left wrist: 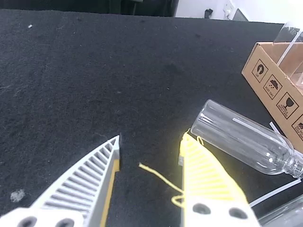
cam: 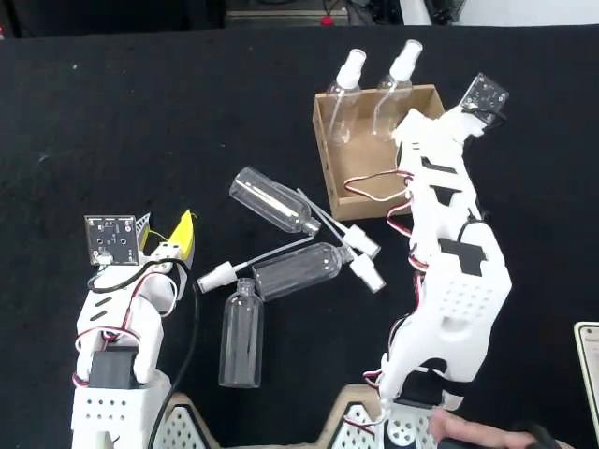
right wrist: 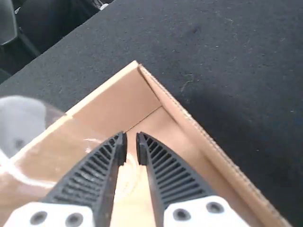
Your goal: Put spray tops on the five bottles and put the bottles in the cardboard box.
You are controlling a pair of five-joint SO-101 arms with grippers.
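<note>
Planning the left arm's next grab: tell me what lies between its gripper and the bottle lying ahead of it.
Nothing visible: only bare black table separates the open left gripper from the clear bottle.

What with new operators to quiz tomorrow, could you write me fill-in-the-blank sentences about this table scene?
1. ____ capped bottles stand in the box.
2. ____ uncapped bottles lie on the table.
3. The left gripper is ____.
4. The right gripper hangs over the ____.
Missing words: two; three; open; box.
</note>
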